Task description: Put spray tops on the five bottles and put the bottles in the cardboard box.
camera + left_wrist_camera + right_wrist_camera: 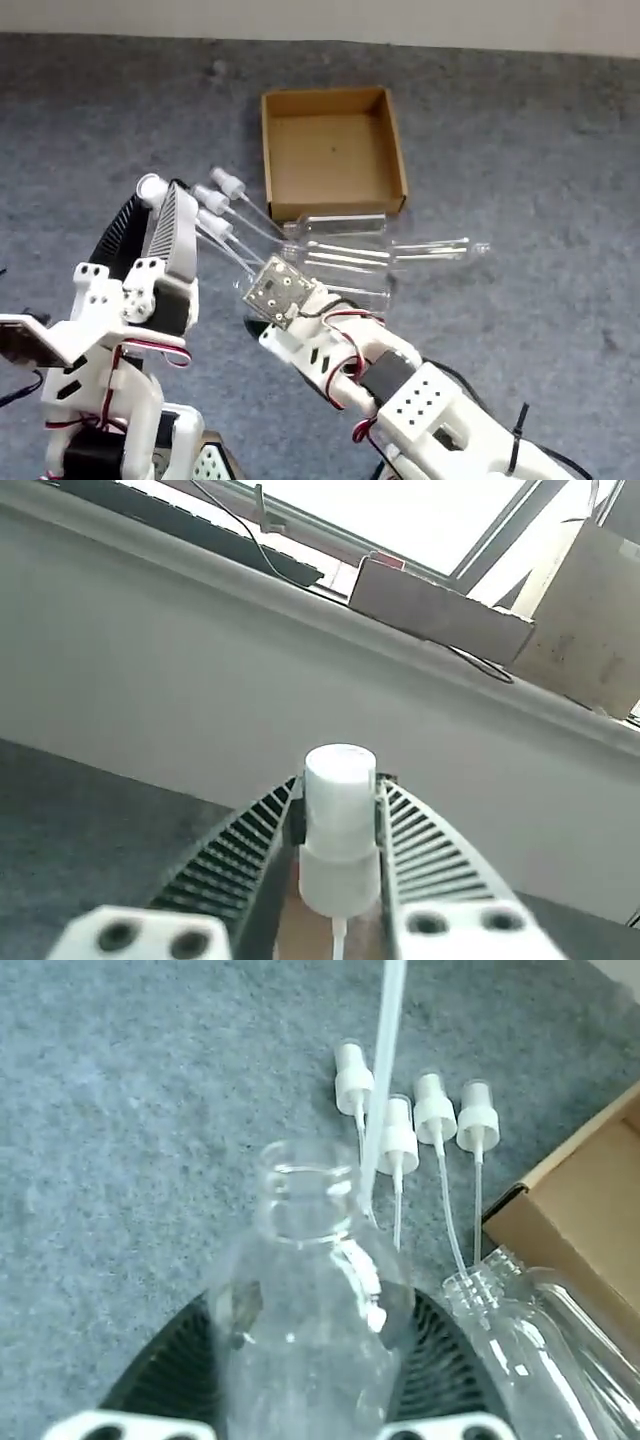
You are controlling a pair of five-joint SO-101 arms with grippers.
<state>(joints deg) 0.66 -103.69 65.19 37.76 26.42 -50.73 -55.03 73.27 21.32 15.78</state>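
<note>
The counter [520, 130] is a mottled grey-blue. The cardboard box [334, 150] is plain tan-brown. Each spray top [436, 1110] is white with a pale translucent tube; each bottle [300, 1340] is clear and colourless. The left arm [100, 340] and right arm [430, 405] are white, with black ribbed jaws and red wiring [150, 352].

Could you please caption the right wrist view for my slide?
Right gripper holding a clear bottle, a spray top's tube hanging at its mouth.

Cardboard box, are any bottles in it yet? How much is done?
Nothing is finished yet: the cardboard box is empty. Right now the left gripper holds a spray top, its tube by the mouth of the bottle in the right gripper. Four more spray tops and the other bottles lie on the table, waiting.
</note>
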